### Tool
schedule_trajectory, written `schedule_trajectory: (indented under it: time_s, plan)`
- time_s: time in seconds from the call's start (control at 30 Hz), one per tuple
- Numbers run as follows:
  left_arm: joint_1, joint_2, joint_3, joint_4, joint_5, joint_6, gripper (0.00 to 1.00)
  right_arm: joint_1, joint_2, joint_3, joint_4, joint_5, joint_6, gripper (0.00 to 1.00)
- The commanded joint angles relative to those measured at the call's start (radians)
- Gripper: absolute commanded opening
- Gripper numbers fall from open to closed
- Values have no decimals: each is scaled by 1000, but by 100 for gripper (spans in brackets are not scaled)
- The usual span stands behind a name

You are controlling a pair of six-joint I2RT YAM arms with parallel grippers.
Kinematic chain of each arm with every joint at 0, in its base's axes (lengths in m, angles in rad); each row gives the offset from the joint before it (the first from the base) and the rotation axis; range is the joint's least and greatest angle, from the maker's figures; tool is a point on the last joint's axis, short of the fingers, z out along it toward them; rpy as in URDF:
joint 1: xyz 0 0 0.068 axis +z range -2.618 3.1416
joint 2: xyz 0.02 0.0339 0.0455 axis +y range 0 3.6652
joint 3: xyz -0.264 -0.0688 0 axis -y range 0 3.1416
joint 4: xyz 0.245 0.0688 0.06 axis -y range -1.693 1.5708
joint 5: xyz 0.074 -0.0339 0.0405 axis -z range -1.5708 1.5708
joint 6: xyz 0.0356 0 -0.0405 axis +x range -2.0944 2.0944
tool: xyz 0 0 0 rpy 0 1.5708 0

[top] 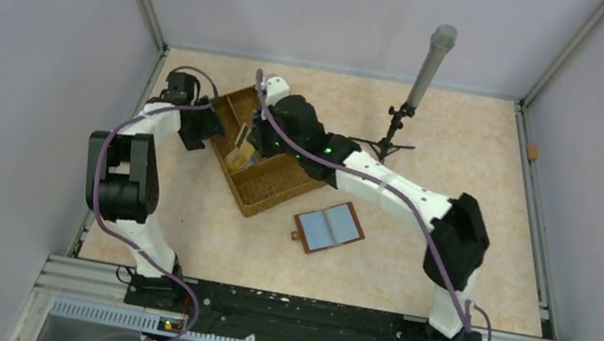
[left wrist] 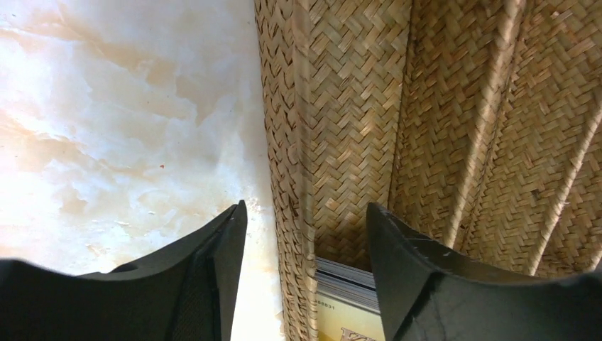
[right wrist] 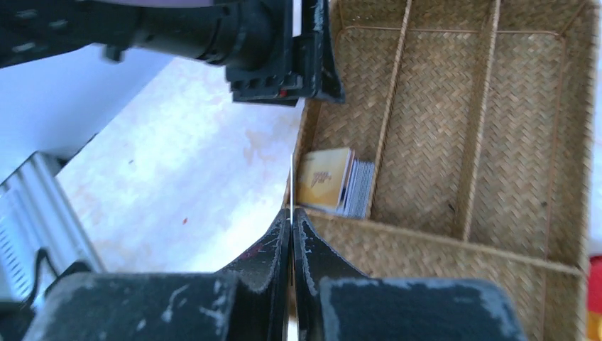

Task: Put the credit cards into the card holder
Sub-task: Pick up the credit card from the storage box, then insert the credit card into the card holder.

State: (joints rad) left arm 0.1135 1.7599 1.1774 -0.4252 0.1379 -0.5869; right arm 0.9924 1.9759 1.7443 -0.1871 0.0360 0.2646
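Note:
The card holder point(top: 328, 229) lies open on the table to the right of the wicker tray point(top: 278, 180), its blue-grey inside facing up. My right gripper point(right wrist: 292, 211) is shut on one thin credit card point(right wrist: 292, 170), seen edge-on in the right wrist view and standing upright over the tray as a yellowish card point(top: 239, 144). A stack of credit cards point(right wrist: 334, 181) with a gold one on top leans in the tray's left compartment. My left gripper point(left wrist: 305, 209) is open, its fingers either side of the tray's left wall point(left wrist: 291, 142), with the stack point(left wrist: 348, 295) just below.
The tray is divided by long partitions point(right wrist: 483, 121). A red and orange cap point(right wrist: 595, 291) shows past its right end. A grey cylinder on a small black tripod point(top: 416, 87) stands behind the right arm. A small brown object point(top: 531, 153) lies at the right edge.

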Motion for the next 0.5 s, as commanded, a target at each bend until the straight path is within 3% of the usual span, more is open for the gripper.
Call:
schedule_trajectory:
  time_s: [0.0, 0.1, 0.17, 0.33, 0.47]
  plan:
    - [-2, -66, 50, -7, -49, 47, 73, -16, -274, -143, 12, -33, 19, 0]
    - [-2, -101, 65, -26, -87, 75, 86, -82, -433, -330, -57, -33, 48, 0]
    - [-5, -135, 68, -33, -101, 94, 92, -152, -539, -454, -98, -115, 67, 0]
    - [-73, -261, 66, -58, -202, 182, 97, -349, -743, -705, -215, -289, 47, 0]
    - [-234, -352, 44, -103, -217, 218, 97, -531, -790, -845, -264, -478, 4, 0]
